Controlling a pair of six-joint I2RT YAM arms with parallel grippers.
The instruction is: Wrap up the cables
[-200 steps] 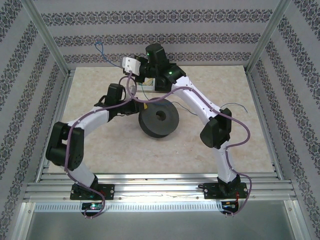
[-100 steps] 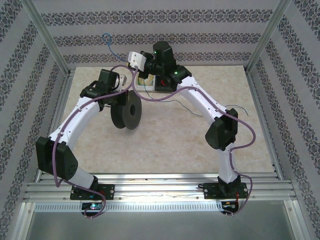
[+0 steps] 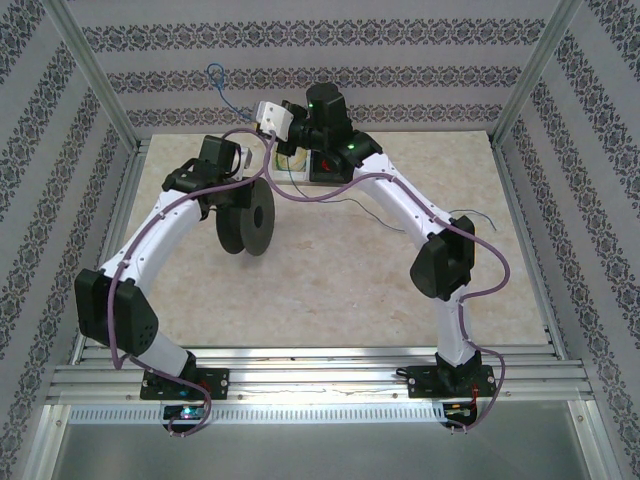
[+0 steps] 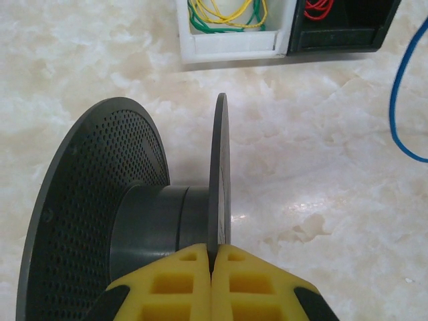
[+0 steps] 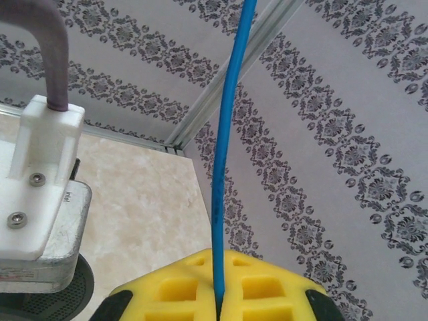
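Cables (image 3: 215, 80): in the top view the blue wire loops up in front of the back wall (image 3: 400, 60), and its lower end runs toward my right gripper (image 3: 252, 112). My left gripper (image 3: 235, 185) holds the black spool (image 3: 248, 215) on edge.

Left wrist: the yellow pads (image 4: 180, 281) are clenched on one spool flange, edge-on. The blue wire curves at the right edge. A white bin (image 4: 231, 41) with yellow and green wire and a black bin (image 4: 341, 37) with red wire sit beyond.

Right wrist: the pads are clamped on the blue wire, which runs straight up from them. The spool rim is at bottom left.
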